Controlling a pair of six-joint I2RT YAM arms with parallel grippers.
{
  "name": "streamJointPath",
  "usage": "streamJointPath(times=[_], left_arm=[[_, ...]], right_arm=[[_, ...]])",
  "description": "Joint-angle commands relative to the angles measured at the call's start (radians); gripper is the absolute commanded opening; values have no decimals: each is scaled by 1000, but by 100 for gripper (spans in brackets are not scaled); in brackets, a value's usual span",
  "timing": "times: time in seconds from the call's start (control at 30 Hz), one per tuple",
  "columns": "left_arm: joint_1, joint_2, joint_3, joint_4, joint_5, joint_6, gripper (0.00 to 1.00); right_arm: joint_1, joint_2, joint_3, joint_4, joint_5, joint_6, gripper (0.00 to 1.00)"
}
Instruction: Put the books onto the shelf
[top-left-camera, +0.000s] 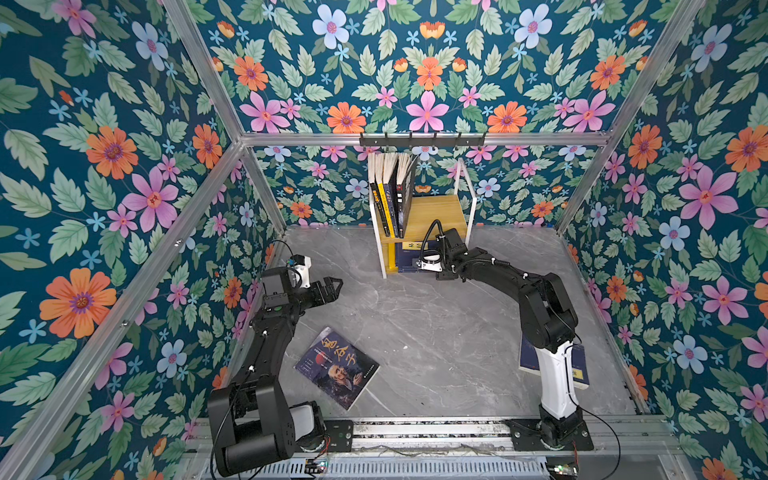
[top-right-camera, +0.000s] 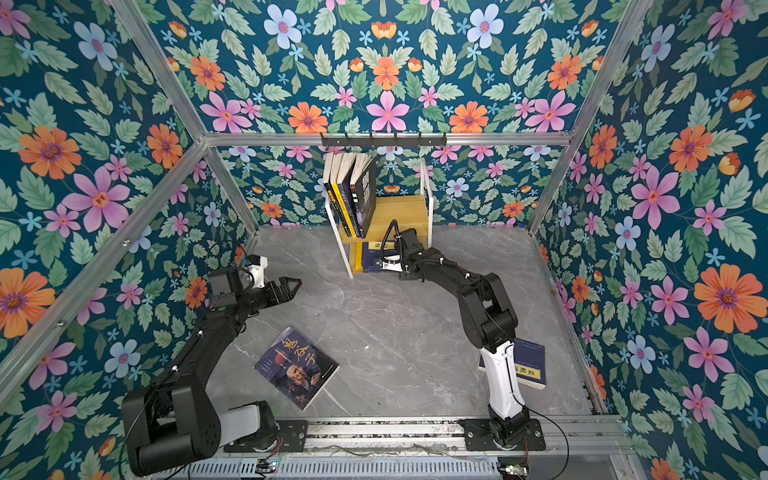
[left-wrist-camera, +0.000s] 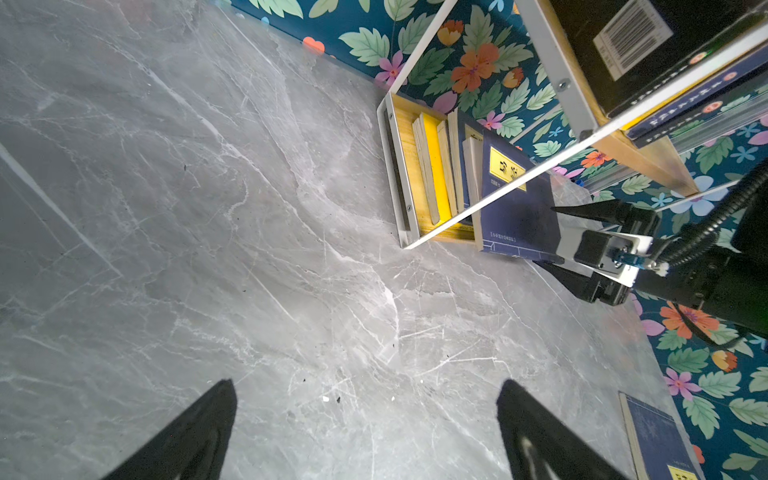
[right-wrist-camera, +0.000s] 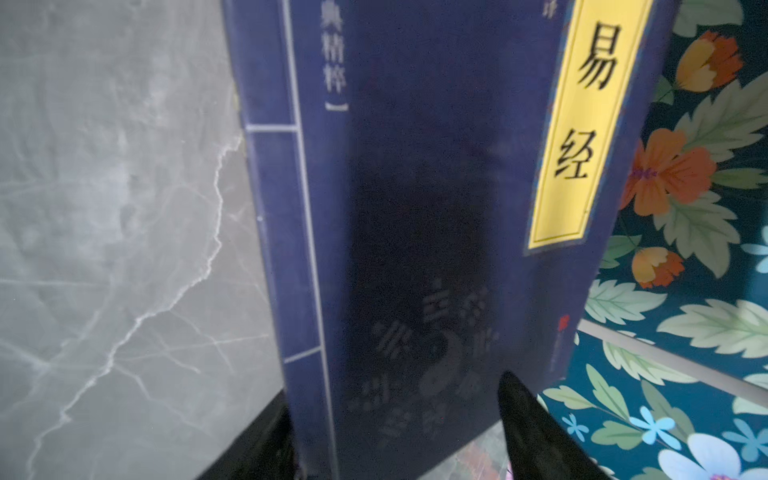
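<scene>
Shelf (top-left-camera: 440, 212): against the back wall, with upright books (top-left-camera: 390, 195) on the upper tier.
Right gripper (left-wrist-camera: 545, 235): at the lower tier's open front, jaws apart either side of the navy book (right-wrist-camera: 415, 187). Whether they are clamped on it cannot be told.
Left gripper (top-left-camera: 332, 286): spread wide, empty, over the table (top-left-camera: 415, 324), well apart from the shelf.
Portrait book (top-left-camera: 336, 368): flat on the table near the left arm.

Right claw (top-left-camera: 417, 263) at shelf (top-left-camera: 440, 208) lower tier; portrait book (top-left-camera: 336, 368) flat on table (top-left-camera: 436, 332).
</scene>
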Motion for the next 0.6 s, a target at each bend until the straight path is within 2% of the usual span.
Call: streamJointPath(times=[0.0,0.57], left_arm=[[3,-2,1,18,4,0,100],[3,-2,-3,30,8,-9,100]], right_arm=[[1,7,20,28,0,-16,71],[27,-11,63,-95,-118,65,75]])
